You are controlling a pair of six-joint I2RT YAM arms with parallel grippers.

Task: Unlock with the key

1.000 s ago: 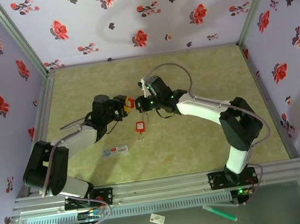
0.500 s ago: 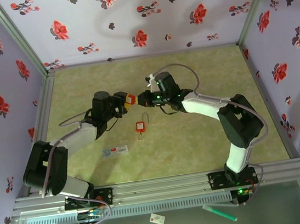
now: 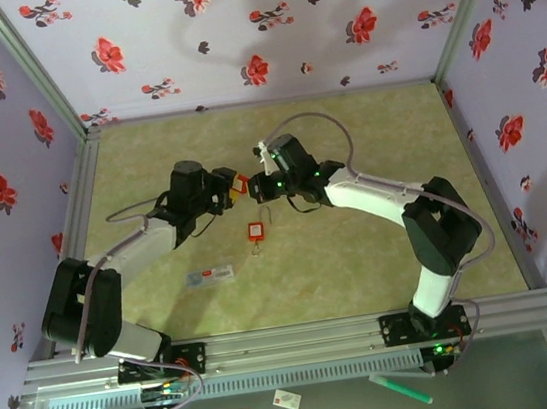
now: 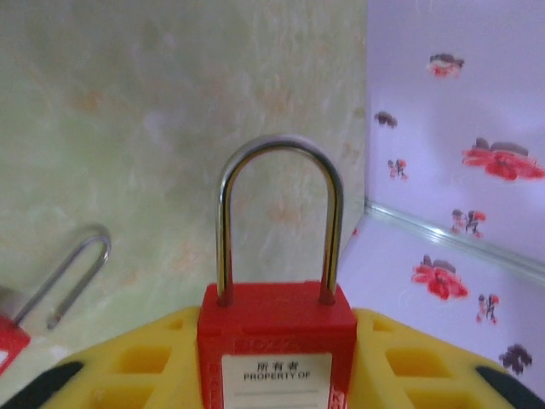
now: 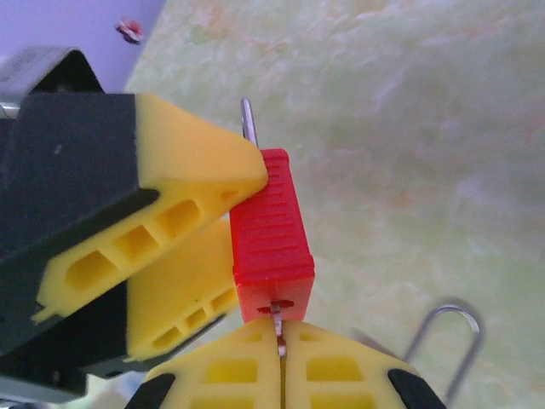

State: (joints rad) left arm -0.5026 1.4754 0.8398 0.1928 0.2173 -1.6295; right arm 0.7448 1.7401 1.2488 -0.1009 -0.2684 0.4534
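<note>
**Two pincers met at one red padlock, and the key was at its keyhole.**

The left pincer (image 4: 277, 341) was partly open and squeezed the red padlock (image 5: 271, 230) between its two yellow fingers (image 4: 145, 362). These were chunky blocks with square holes in them. The padlock was a small plastic box with little ridges down its side and a white label on the front. Its shiny metal loop (image 4: 279, 204), bent like an upside-down U, stuck out past the left fingertips. The right pincer (image 5: 282, 362) was closed tight on the key (image 5: 277, 322), a thin grey bit of metal pinched between its yellow tips. The key's tip reached the slot in the padlock's bottom end, just in front of the right fingertips. I could not tell how deep it went. Another red padlock (image 3: 255, 231) lay flat on the pale green table (image 3: 381, 251), near both pincers.
</note>
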